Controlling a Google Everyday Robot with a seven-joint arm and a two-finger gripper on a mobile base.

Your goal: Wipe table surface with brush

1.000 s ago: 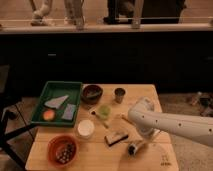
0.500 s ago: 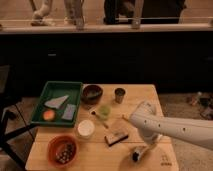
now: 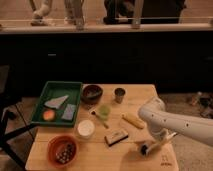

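The table surface (image 3: pixel 100 160) is a light tan wooden top that fills the lower part of the camera view. The brush (image 3: pixel 146 148) is a pale stubby body with a black bristle end, lying low on the table near the front right. My gripper (image 3: pixel 159 141) is at the end of the white arm (image 3: pixel 175 125), which reaches in from the right. It is shut on the brush's pale end and holds the black end down at the tabletop.
A green tray (image 3: pixel 37 117) with food items stands at the left. A dark bowl (image 3: pixel 92 93), a small dark cup (image 3: pixel 119 94), a green item (image 3: pixel 103 111), a white round cup (image 3: pixel 86 128), an orange bowl (image 3: pixel 62 149), a wood-topped block (image 3: pixel 116 136) and a tan stick (image 3: pixel 133 120) stand around the middle.
My gripper and the brush have slid a little to the right along the front of the table. The other objects have not moved.
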